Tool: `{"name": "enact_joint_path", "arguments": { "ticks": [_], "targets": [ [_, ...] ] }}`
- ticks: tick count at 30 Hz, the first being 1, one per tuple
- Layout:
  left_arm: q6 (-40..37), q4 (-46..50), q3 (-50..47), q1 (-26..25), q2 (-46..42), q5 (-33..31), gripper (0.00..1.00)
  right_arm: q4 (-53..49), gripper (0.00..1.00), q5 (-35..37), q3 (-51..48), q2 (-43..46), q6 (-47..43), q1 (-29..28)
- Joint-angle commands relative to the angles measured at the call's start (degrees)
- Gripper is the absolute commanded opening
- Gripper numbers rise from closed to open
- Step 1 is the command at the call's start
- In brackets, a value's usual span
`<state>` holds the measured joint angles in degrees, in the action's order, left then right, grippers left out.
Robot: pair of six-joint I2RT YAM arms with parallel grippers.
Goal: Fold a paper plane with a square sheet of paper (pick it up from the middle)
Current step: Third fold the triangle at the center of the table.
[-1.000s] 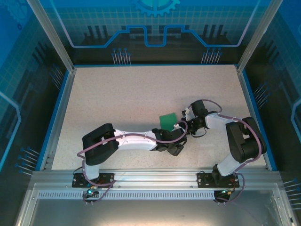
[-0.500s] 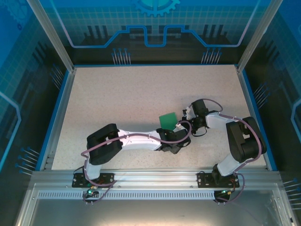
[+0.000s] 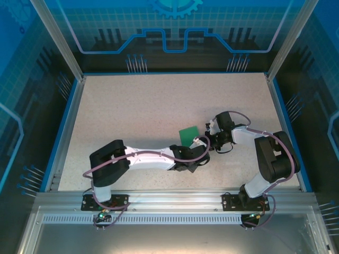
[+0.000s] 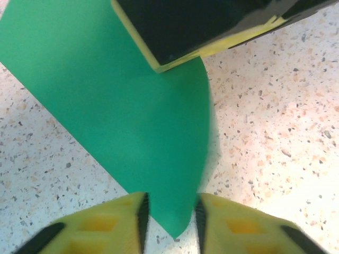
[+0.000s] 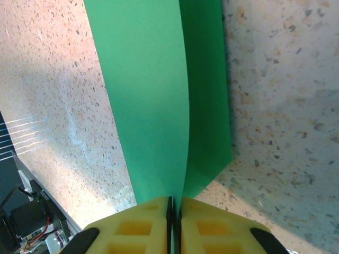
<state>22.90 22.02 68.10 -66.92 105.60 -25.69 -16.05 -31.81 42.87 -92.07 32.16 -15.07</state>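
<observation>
Left arm (image 3: 148, 157) and right arm (image 3: 273, 153) crowd the green sheet (image 3: 188, 135); the table's (image 3: 159, 100) far half lies free.

One square sheet of paper (image 3: 188, 135), green, with two layers showing in the right wrist view; one table (image 3: 148, 106) under the sheet; two arms, the left arm (image 3: 143, 157) coming to the sheet from its near-left side, the right arm (image 3: 273, 153) from its right side; two grippers, one on each arm, the left gripper (image 4: 170, 211) at the sheet's corner and the right gripper (image 5: 174, 203) at the sheet's edge; two yellow fingers (image 4: 106, 230) on each gripper, four in all; two arm bases (image 3: 104, 201) on one metal rail (image 3: 169, 200), nearer than the sheet; one purple cable (image 3: 184, 154) along each arm, two in all.
</observation>
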Motion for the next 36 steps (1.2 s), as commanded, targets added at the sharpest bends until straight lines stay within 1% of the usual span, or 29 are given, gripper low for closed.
{"name": "enact_joint_path", "arguments": {
  "ticks": [1,2,7,9,13,14,20,24,26,28,31,34,35,36],
  "targets": [
    [0.3,-2.8,-2.1,-0.1,-3.4,-0.1,0.14,-1.5,0.13,-1.1,1.4,0.0,-0.1,0.2],
    [0.3,-2.7,-2.2,0.0,-3.5,-0.5,0.12,-1.5,0.13,-1.1,1.3,0.0,-0.1,0.1],
    [0.1,-2.2,-1.5,0.0,-3.0,-0.7,0.12,-1.3,0.14,-1.4,1.2,0.1,-0.1,0.2],
    [0.2,-2.9,-2.0,0.1,-3.4,-0.1,0.21,-1.3,0.13,-1.3,1.1,0.2,-0.1,0.2],
    [-0.1,-6.3,-3.7,-0.6,-4.9,2.0,0.3,-1.1,0.13,-1.5,1.3,-0.1,0.0,0.2],
    [-0.5,-7.0,-3.8,-1.0,-5.0,2.5,0.35,-1.1,0.13,-1.4,1.3,-0.1,-0.1,0.2],
    [-0.5,-6.4,-3.8,-1.9,-4.9,1.8,0.46,-1.0,0.13,-1.3,1.1,-0.5,-0.3,0.3],
    [-0.5,-5.5,-3.1,-2.3,-4.9,0.2,0.48,-0.7,0.13,-1.1,1.2,-0.7,-0.3,0.3],
    [-0.1,-6.2,-2.9,-2.5,-5.3,1.7,0.49,-0.5,0.13,-1.1,1.2,-1.1,-0.1,0.3],
    [-0.2,-6.4,-2.9,-2.9,-5.4,1.5,0.5,-0.6,0.13,-1.2,1.5,-1.5,-0.2,0.4],
    [-0.7,-7.3,-3.1,-3.1,-5.8,4.3,0.51,-0.4,0.13,-1.2,1.5,-1.6,0.0,0.4],
    [-1.5,-7.2,-3.4,-3.2,-7.6,4.7,0.52,-0.7,0.13,-1.0,1.9,-1.6,-0.3,0.4],
    [-2.7,-7.6,-3.3,-3.2,-7.9,6.6,0.54,-0.5,0.13,-1.0,1.7,-1.6,-0.3,0.4],
    [-3.7,-6.5,-2.2,-3.1,-7.7,7.0,0.56,-0.6,0.13,-1.0,1.8,-1.7,-0.3,0.4]
  ]
}}
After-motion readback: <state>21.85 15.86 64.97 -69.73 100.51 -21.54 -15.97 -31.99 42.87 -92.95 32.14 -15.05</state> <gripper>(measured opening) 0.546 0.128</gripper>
